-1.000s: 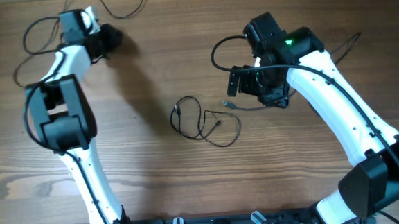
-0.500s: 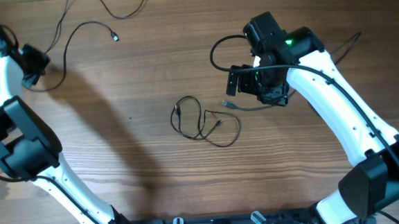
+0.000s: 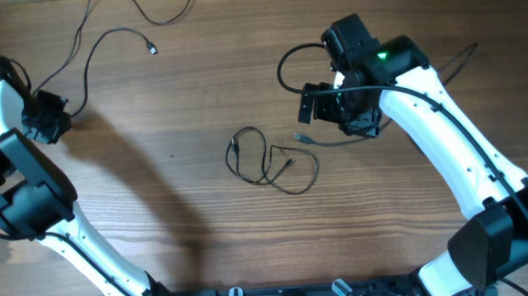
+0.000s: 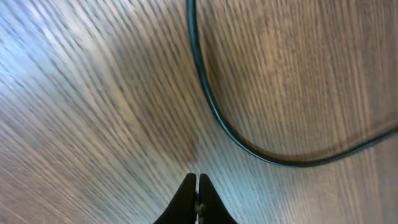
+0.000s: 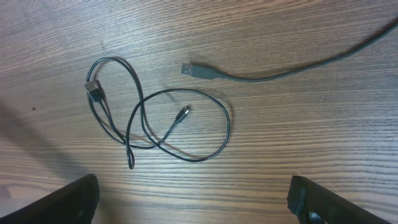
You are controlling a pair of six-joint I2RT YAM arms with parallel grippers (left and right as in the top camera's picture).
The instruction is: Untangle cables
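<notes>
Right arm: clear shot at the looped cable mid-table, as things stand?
Probably yes. The right gripper is open and hangs close by, facing the looped cable, which lies flat on the table with nothing over it. The grey USB cable lies beside it, apart, not crossing.

- The tabletop (image 3: 196, 235) is bare across the near half between the two arms, so a hand could sweep through there.
- The looped cable (image 3: 267, 162) sprawls at the centre, with bare wood on its left and near sides.
- Just right of it, the grey cable (image 5: 261, 78) trails off under the right hand (image 3: 335, 114), which hangs over it with fingers spread wide.
- At the far left, the long cable (image 4: 214, 112) curves just ahead of the left hand (image 3: 49, 117), whose fingers are pressed together, with a strip of bare wood between them.
</notes>
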